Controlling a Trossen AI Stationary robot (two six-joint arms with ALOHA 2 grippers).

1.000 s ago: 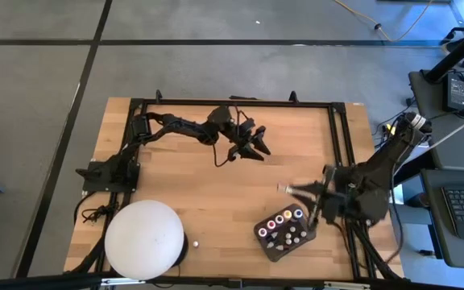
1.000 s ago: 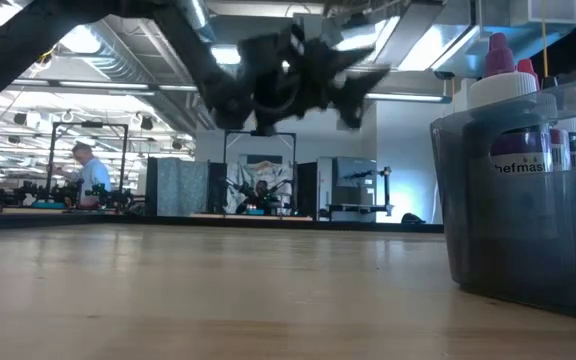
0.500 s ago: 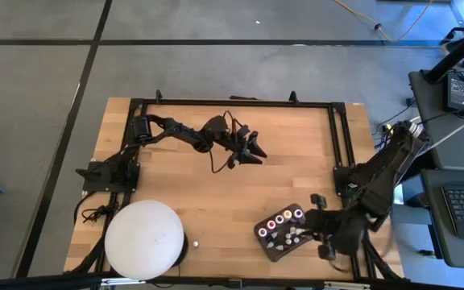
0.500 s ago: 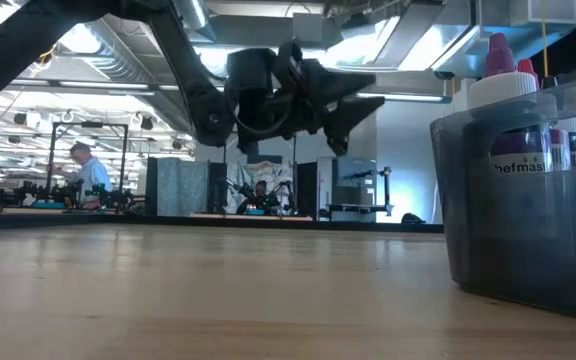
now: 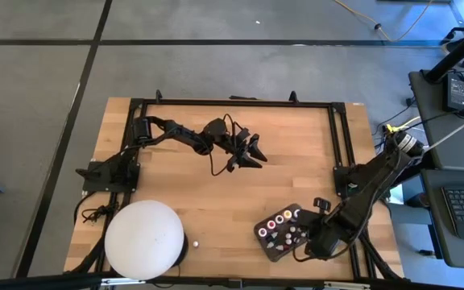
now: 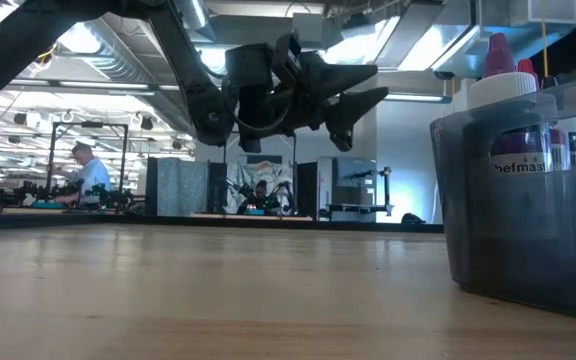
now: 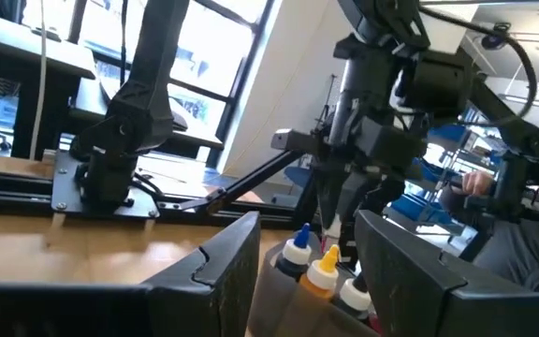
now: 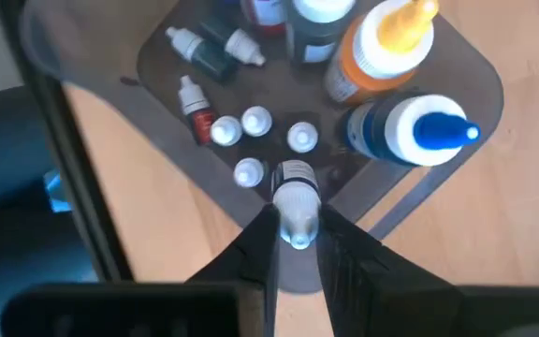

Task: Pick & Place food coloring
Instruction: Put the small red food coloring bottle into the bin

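The food coloring is a cluster of small bottles [image 8: 251,122] standing and lying in a dark tray [image 5: 274,250] near the table's near right corner. Larger orange [image 8: 382,42] and blue-tipped [image 8: 410,131] bottles stand among them. My right gripper [image 8: 297,213] points down over the tray's right end [image 5: 308,238] and is shut on one small white-capped bottle [image 8: 296,192]. My left gripper [image 5: 256,153] hovers open above the table's far middle [image 6: 363,85], holding nothing. My right gripper pinches the small bottle by its white cap end [image 8: 298,223] between its two fingers [image 8: 262,245]. The fingers come from above, pointing steeply down. The bottle stands cap-up in the hold, with its body below over the tray; whether its bottom touches the tray I cannot tell.
A big white dome [image 5: 145,239] stands at the near left corner, with a tiny white thing [image 5: 195,242] beside it. A black frame [image 5: 341,137] runs along the far and side edges. Bare wood [image 5: 240,193] lies between the dome, the tray and my left gripper.
My right gripper, shut all along, has swung from pointing level toward the table's left to pointing down. It has moved toward the near edge and sunk over the tray's right end. My left gripper has come down a little.
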